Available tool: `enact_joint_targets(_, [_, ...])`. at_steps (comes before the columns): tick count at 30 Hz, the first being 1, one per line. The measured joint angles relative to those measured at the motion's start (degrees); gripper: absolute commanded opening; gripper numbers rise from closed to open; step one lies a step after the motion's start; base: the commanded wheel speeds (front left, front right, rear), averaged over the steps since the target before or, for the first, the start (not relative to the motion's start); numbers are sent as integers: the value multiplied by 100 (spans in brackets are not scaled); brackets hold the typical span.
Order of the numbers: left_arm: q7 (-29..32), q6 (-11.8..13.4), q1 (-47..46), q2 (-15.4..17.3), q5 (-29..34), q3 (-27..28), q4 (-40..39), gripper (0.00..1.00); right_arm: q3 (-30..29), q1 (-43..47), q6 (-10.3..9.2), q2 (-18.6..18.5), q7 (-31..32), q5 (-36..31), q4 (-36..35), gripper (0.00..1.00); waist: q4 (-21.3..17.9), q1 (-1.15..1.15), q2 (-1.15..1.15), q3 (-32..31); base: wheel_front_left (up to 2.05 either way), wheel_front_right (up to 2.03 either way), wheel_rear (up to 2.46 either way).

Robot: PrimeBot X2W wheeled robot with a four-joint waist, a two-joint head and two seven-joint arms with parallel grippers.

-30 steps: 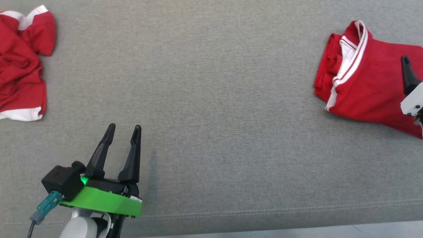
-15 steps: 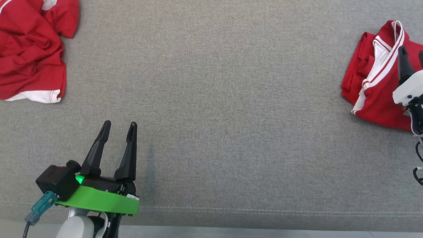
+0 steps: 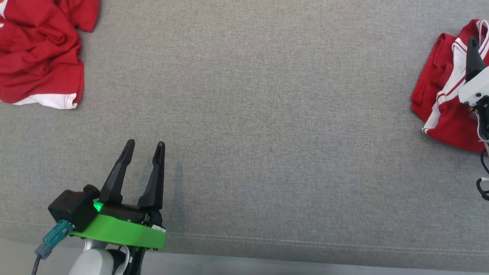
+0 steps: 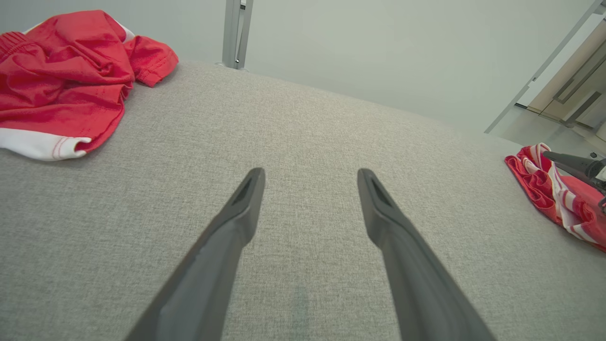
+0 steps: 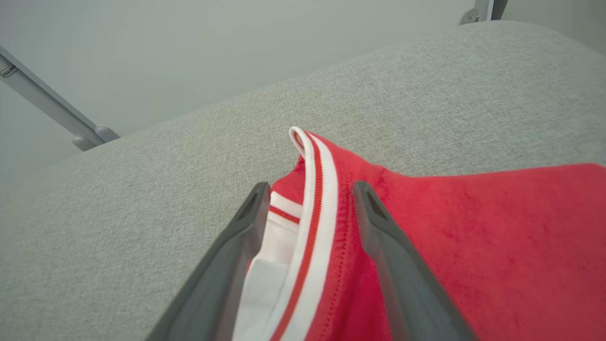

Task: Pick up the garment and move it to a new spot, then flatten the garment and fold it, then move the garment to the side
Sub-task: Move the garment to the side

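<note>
Though unclear overhead, collar (image 5: 315,199) between right jaws

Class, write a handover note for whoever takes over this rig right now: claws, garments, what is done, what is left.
Left claw: open, empty, above bare grey cushion.
Right claw: open, straddling the striped collar of the folded garment, not pinching it.
Garments: folded one far right, crumpled garment far left.
Done: one garment folded and set aside.
Left: likely pick up, flatten, fold and move the crumpled one.
</note>
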Motion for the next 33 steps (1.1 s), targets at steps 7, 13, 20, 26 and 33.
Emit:
enact_joint_targets(7, [-15,0,-22,-29,0,-59,51,100,29,-131,-1,90,83,-1,176,97,107,0,0,55,0,0,0])
enact_joint_targets(13, [-15,-1,-64,-96,0,-127,102,100,48,-163,-27,136,171,0,359,97,215,0,0,81,0,0,0])
enact_joint_targets(20, [-15,-1,-91,-100,0,-101,113,100,169,-248,-26,250,210,-19,436,97,298,0,0,71,0,0,0])
enact_joint_targets(26, [-15,-2,-100,-155,0,-56,162,100,282,-286,24,341,209,-80,557,100,309,0,0,-13,0,0,0])
enact_joint_targets(33, [-15,-2,-99,-186,-1,49,212,100,439,-286,176,382,101,-210,588,100,257,0,0,-174,0,0,0])
